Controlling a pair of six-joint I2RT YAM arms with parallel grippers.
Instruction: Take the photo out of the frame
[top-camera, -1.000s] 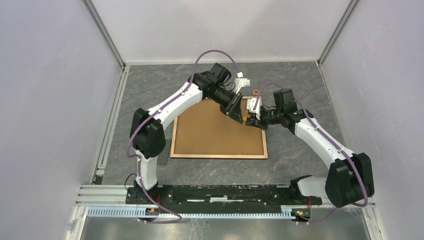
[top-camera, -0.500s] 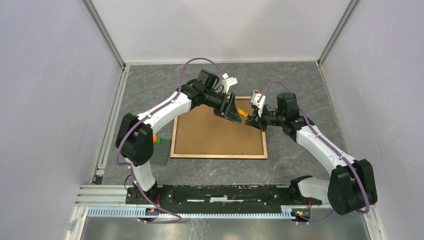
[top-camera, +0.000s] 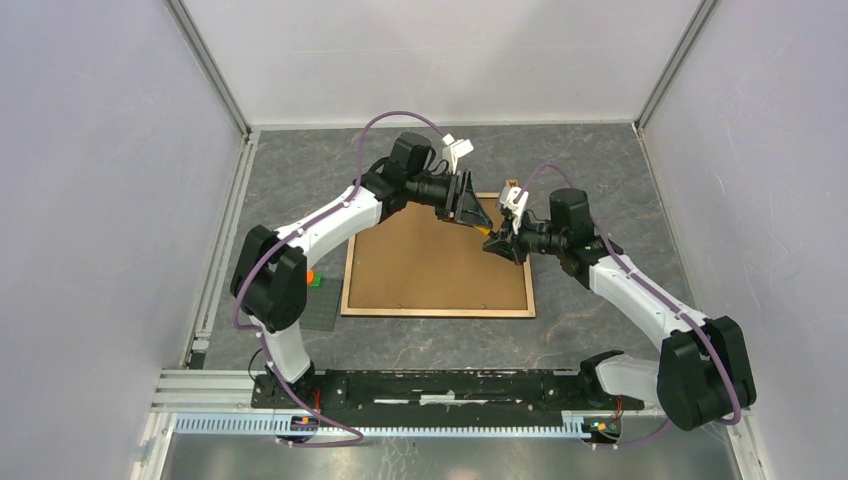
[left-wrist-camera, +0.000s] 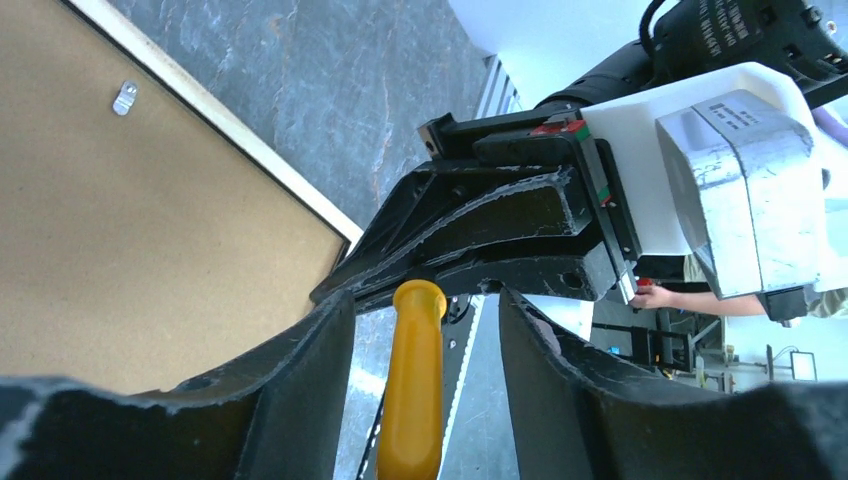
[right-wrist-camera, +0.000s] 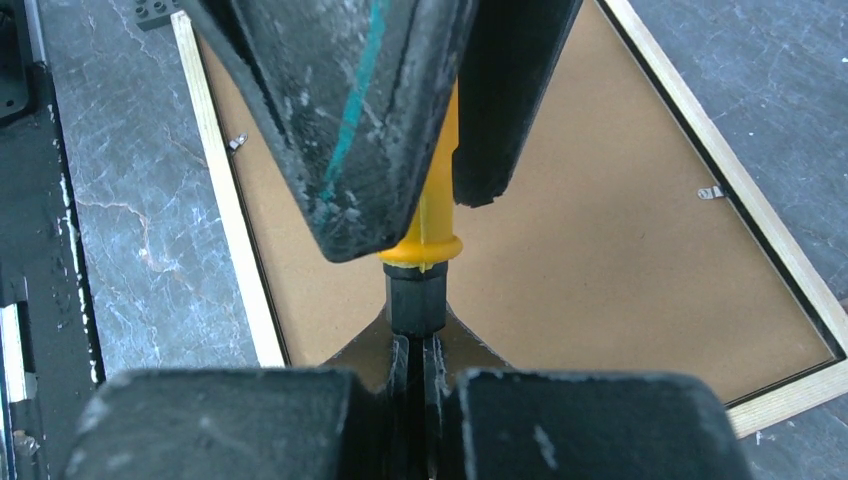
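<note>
The frame lies back-up in the middle of the tabletop. I can't see the photo, which I judge is under the brown backing. Over the frame's upper right corner, my right gripper is clamped on the black neck of the yellow-handled tool. My left gripper stands wide either side of the handle. I'd close the left on the handle and let go with the right, then work the tool at a metal tab.
</note>
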